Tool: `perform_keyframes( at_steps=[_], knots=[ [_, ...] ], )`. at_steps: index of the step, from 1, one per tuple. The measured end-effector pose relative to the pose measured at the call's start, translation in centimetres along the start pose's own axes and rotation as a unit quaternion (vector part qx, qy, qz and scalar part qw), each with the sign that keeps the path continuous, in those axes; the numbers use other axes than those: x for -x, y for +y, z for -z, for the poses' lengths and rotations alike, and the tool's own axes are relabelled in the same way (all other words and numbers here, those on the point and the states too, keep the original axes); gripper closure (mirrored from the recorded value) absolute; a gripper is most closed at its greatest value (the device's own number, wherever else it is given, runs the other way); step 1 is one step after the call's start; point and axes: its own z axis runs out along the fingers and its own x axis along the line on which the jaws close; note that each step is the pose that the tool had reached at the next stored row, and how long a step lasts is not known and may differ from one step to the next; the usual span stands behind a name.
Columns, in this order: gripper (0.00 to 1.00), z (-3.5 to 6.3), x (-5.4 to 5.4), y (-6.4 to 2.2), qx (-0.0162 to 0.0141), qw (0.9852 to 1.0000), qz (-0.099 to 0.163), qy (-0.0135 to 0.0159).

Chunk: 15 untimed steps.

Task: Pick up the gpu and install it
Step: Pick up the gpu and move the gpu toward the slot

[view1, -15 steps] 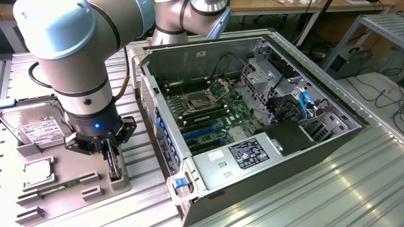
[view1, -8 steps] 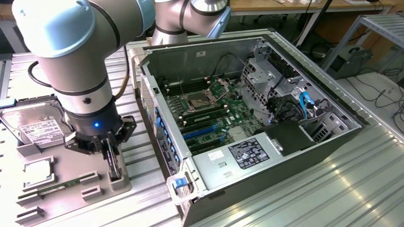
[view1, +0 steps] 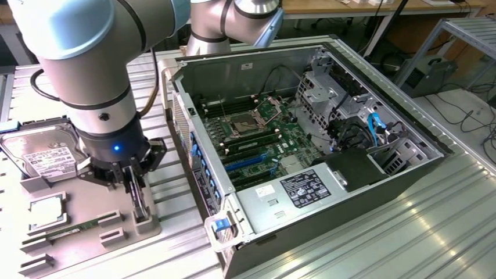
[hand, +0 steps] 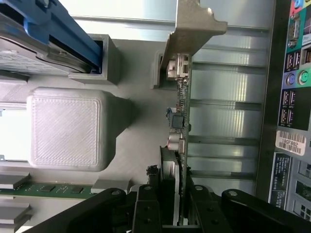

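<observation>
One gripper (view1: 133, 185), lower left in exterior view: I see jaws nearly closed, pinching gpu (hand: 181, 116) edge-on; card's long axis runs straight down-frame from jaws.

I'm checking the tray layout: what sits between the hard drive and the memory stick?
A square silver chip, seen in the exterior view, lies between the hard drive and the memory stick.

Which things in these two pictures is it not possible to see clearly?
- Fan face of the gpu: both views meet the card edge-on, with the gripper closed on it.
- The hard drive: exterior view, the arm hides one side; label print too small.
- The motherboard slots: exterior view, too small to tell apart.
</observation>
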Motion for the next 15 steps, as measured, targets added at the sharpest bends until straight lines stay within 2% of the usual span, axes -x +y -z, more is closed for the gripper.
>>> perform_keyframes(
  at_steps=[9, 15],
  knots=[
    [0.72, 1.07, 0.0, -0.02, 0.0, 1.0, 0.0, 0.0],
    [0.72, 2.14, 0.0, -0.03, 0.0, 1.0, 0.0, 0.0]
  ],
)
